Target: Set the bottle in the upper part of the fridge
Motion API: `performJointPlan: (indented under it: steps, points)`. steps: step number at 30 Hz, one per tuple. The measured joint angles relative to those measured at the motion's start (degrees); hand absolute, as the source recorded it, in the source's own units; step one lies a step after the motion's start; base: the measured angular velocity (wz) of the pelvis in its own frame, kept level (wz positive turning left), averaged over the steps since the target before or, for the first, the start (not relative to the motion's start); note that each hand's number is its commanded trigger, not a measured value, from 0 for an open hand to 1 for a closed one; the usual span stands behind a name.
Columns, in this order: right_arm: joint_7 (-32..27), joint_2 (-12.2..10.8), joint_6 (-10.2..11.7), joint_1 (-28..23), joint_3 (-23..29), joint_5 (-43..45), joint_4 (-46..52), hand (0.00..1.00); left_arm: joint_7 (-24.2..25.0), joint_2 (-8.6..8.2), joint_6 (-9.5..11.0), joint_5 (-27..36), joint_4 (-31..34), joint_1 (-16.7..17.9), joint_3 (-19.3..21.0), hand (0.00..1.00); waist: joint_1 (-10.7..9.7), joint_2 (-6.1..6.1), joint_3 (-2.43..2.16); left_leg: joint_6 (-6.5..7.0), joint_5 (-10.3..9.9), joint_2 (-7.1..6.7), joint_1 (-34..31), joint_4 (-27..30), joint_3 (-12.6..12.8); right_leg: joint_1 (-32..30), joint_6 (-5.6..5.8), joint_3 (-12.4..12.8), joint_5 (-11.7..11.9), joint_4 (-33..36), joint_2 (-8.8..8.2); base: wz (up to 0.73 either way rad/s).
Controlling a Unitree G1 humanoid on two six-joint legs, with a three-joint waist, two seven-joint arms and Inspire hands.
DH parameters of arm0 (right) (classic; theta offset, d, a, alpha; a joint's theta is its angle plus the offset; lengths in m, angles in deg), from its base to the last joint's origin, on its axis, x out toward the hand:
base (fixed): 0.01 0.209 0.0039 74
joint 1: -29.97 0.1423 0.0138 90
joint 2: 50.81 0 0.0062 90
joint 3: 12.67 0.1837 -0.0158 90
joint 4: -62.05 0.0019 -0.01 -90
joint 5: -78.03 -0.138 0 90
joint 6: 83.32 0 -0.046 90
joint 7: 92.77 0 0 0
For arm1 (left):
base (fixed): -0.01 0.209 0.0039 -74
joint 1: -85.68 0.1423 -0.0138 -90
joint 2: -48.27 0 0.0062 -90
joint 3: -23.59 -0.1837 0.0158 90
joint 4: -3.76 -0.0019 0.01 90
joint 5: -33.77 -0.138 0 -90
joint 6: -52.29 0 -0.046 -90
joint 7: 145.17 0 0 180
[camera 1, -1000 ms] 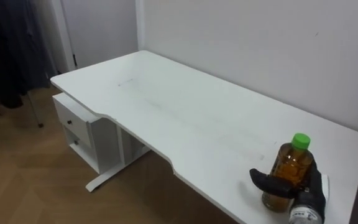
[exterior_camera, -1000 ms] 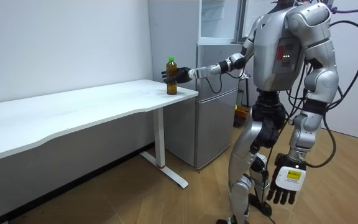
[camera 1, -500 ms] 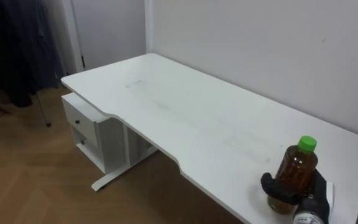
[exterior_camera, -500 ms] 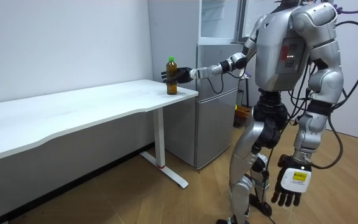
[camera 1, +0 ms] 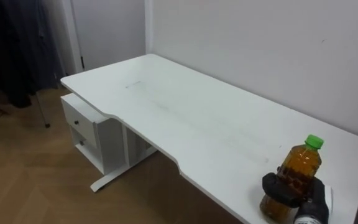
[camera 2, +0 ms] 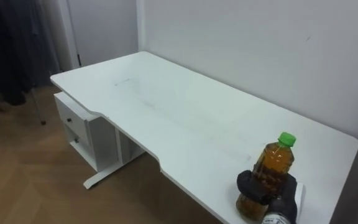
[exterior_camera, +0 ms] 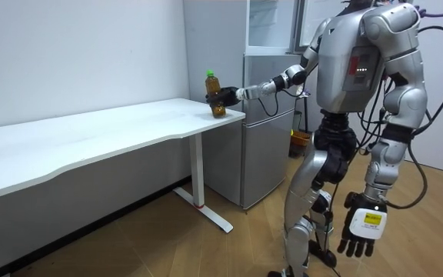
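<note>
The white surface (camera 1: 185, 118) extends left of the right hand (camera 1: 283, 189), whose fingers are clamped round the lower body of the bottle (camera 1: 303, 163); the bottle leans in the grip at the surface's right end. Step in hand: pick-up. The next move calls for lifting clear and carrying to the fridge (exterior_camera: 266, 115) near the hand. The left hand (exterior_camera: 362, 229) hangs slack, fingers apart.

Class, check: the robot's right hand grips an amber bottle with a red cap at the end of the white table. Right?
No: the cap is green, as the left eye view shows. The right hand does grip the amber bottle at the end of the white table.
</note>
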Motion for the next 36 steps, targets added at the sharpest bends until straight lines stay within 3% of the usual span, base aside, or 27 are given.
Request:
performJointPlan:
  steps: [7,10,11,15,18,21,26,30,36]
  points:
    - [4.33,0.45,-1.31,-0.35,1.09,-0.31,4.70,1.00,0.01,-0.15,1.93,-0.14,0.32,1.48,1.57,0.00,-1.90,0.43,-0.10,0.07,0.15,0.00,0.27,-0.76,0.69,-0.44,0.01,1.35,-0.02,-0.13,-0.12,-0.06]
    - [5.76,2.36,-1.36,-2.89,1.02,0.22,11.84,1.00,0.01,-0.25,2.02,-0.17,0.38,1.97,3.59,0.00,-2.68,0.29,-0.28,0.16,0.21,-0.03,1.46,-1.65,1.31,0.04,0.00,1.80,-0.01,-0.13,-0.39,-0.07]
    - [6.94,3.20,-1.36,-4.95,1.01,0.16,16.02,1.00,0.01,-0.23,2.11,-0.03,0.36,2.12,4.40,0.00,-3.39,0.12,-0.58,0.17,0.22,-0.02,1.68,-1.91,1.43,0.15,0.00,1.97,-0.01,-0.13,-0.42,-0.05]
    - [12.83,4.93,-1.54,-10.36,1.09,0.00,23.04,1.00,0.01,-0.61,2.48,-0.11,0.30,2.20,5.26,0.00,-5.77,0.53,-0.91,0.24,0.17,0.02,4.59,-3.00,3.00,2.10,0.05,3.23,-0.04,-0.19,-0.81,-0.12]
    - [15.89,4.92,-2.26,-11.18,2.21,0.35,23.72,1.00,0.02,-0.94,2.85,-0.30,0.18,2.20,5.44,0.00,-7.75,0.84,-1.10,0.32,0.23,0.18,5.64,-3.91,4.05,2.17,0.07,4.76,-0.05,-0.15,-0.95,-0.22]
    - [16.92,5.30,-4.86,-11.65,4.60,0.41,27.44,1.00,0.03,-1.02,2.70,-0.32,0.04,2.22,5.60,0.00,-9.55,0.86,-1.11,0.49,0.35,0.44,5.89,-4.13,5.41,1.94,0.06,6.12,-0.05,-0.06,-1.06,-0.25]
    - [18.65,6.96,-5.06,-11.64,8.26,0.68,35.45,1.00,0.35,-1.25,2.76,-0.17,0.19,2.02,7.35,0.00,-11.83,0.73,-1.18,0.56,0.26,0.73,6.74,-4.01,6.36,2.07,0.00,7.16,-0.01,0.05,-1.01,-0.11]
    - [20.76,8.90,-5.36,-11.56,10.02,2.97,38.26,1.00,0.06,-1.42,2.70,-0.71,-0.12,1.09,7.72,0.00,-12.61,0.44,-1.28,0.52,0.14,0.91,7.49,-3.97,6.81,2.44,0.00,7.83,-0.01,0.16,-0.96,-0.07]
    - [24.78,9.02,-7.83,-11.54,14.49,5.02,43.05,1.00,0.20,-1.68,2.53,-0.74,0.16,0.20,9.48,0.00,-13.21,0.03,-1.36,0.74,0.00,0.91,7.45,-3.89,7.68,2.05,0.02,9.12,-0.03,0.01,-1.02,-0.07]
